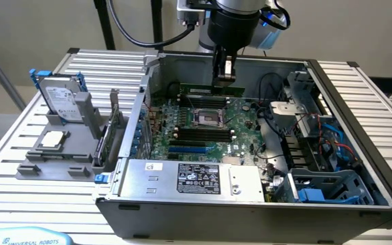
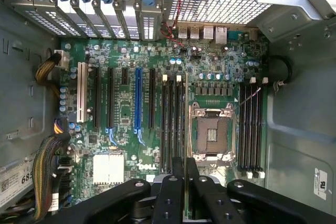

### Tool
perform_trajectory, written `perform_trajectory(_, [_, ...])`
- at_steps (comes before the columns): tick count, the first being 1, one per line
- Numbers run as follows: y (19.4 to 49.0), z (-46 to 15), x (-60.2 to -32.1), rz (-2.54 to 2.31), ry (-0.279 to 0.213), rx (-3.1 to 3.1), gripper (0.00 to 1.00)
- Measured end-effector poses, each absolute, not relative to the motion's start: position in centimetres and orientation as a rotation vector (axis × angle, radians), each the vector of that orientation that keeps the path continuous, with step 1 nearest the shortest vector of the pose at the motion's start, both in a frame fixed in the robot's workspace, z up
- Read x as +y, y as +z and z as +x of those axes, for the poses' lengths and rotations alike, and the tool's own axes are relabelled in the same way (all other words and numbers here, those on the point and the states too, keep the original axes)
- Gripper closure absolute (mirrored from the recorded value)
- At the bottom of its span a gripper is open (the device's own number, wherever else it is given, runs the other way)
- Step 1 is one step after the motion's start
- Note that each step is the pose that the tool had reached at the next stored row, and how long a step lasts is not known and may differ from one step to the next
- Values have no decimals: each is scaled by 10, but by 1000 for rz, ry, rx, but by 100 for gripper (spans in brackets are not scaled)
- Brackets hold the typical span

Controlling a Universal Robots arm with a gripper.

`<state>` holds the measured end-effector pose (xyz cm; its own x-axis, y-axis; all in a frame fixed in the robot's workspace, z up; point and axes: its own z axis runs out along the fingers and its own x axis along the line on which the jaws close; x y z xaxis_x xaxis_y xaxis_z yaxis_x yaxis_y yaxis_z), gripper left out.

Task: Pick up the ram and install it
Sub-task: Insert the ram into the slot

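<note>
gripper (image 1: pixel 224 77): fingers nearly together, pinching the ram (image 1: pixel 206 88) by its top edge | ram: upright on its long edge inside the case (image 1: pixel 182 69), just over the far memory slots (image 1: pixel 197 97), lined up lengthwise, presumably to seat straight

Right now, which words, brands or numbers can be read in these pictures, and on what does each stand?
"UNIVERSAL ROBOTS": pale blue object at the exterior view's lower left.
"DELL": motherboard.
"685": white label, partly cut off.
Too small to read: power supply label, hard drive label.
</note>
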<state>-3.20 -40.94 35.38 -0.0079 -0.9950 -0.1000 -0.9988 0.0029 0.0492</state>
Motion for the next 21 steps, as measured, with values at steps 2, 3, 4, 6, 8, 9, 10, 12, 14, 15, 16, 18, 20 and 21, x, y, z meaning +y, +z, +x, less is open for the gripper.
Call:
perform_trajectory(2, [354, -32, -409, -2187, 164, 2199, 87])
perform_trajectory(3, [354, -32, -409, -2187, 164, 2199, 87])
perform_trajectory(4, [354, -32, -409, -2187, 164, 2199, 87])
perform_trajectory(6, [353, -32, -409, -2187, 164, 2199, 87])
perform_trajectory(8, [351, -32, -409, -2187, 163, 2199, 87])
perform_trajectory(9, [349, -32, -409, -2187, 163, 2200, 87])
perform_trajectory(10, [346, -32, -409, -2187, 163, 2200, 87])
perform_trajectory(12, [342, -32, -409, -2187, 163, 2200, 87])
perform_trajectory(14, [338, -32, -409, -2188, 163, 2199, 87])
perform_trajectory(15, [337, -32, -409, -2188, 163, 2199, 87])
perform_trajectory(16, [335, -32, -409, -2188, 163, 2199, 87])
perform_trajectory(18, [331, -33, -409, -2188, 163, 2199, 87])
perform_trajectory(20, [327, -33, -409, -2188, 163, 2198, 87])
perform_trajectory(21, [326, -34, -409, -2188, 163, 2198, 87])
